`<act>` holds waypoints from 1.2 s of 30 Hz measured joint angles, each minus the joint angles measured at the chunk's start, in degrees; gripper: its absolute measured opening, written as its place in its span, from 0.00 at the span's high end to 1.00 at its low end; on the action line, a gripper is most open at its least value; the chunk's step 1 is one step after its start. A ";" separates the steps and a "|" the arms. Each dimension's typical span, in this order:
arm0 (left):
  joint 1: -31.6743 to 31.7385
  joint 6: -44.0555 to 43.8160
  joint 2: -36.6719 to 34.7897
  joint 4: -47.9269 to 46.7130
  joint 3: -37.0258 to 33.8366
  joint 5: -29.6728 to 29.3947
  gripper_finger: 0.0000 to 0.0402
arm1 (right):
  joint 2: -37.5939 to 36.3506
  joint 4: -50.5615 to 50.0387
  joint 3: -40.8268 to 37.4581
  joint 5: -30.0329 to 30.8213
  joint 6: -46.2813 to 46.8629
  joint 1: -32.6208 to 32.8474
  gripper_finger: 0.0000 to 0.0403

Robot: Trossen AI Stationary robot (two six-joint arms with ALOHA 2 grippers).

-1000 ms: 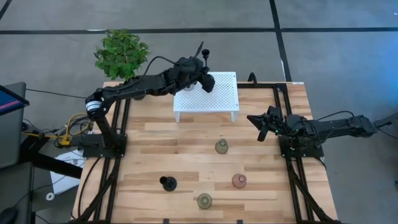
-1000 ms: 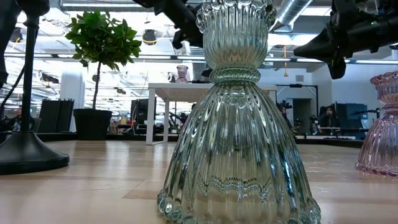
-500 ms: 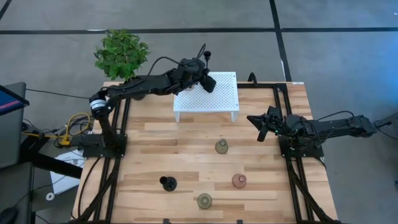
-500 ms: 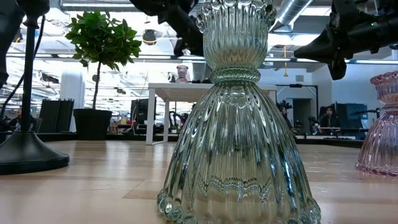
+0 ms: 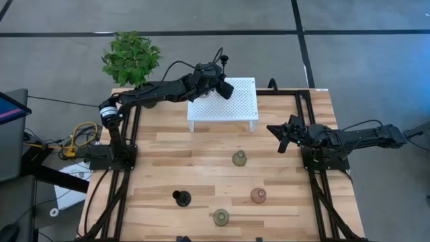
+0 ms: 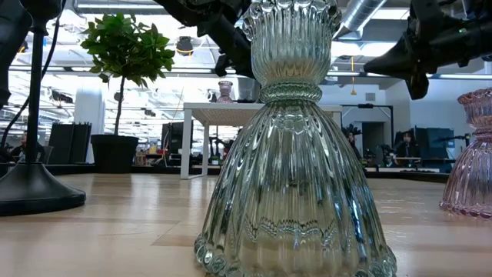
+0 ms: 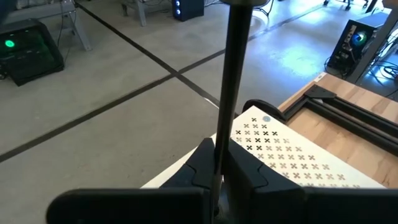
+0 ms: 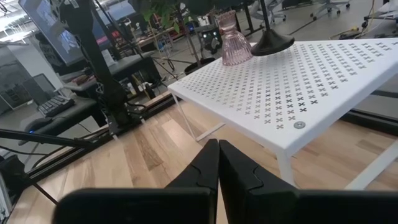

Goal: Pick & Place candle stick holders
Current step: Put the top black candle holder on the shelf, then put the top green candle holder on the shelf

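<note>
one thin black stem (image 7: 235,81) clamped in left gripper (image 7: 219,163).

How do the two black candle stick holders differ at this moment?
The held black holder is clamped by its stem in the left gripper over the white perforated stand; the free black holder stands on the wooden table, ungripped, at the near side. Both are upright, with thin stems.

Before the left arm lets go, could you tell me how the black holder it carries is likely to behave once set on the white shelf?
The black candle stick holder, clamped in the left gripper, has a long thin stem, so it looks top-heavy and apt to tip if released tilted. Its round base should steady it on the white shelf. It seems rigid, probably metal.
</note>
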 joint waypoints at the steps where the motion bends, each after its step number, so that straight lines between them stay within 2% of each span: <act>1: 0.12 0.00 0.22 0.05 0.00 -0.03 0.97 | 0.00 -0.06 0.00 0.02 0.00 0.00 1.00; 17: 0.19 -1.51 2.69 0.80 0.07 1.26 0.96 | 0.00 -0.52 0.00 0.03 0.01 -0.07 1.00; 26: 0.08 -0.22 2.69 0.84 0.00 1.30 0.85 | 0.00 -0.70 0.00 0.04 0.02 -0.11 1.00; 36: 0.03 0.68 1.17 1.77 -0.04 1.17 0.78 | 0.00 -0.67 0.00 0.04 0.02 -0.11 1.00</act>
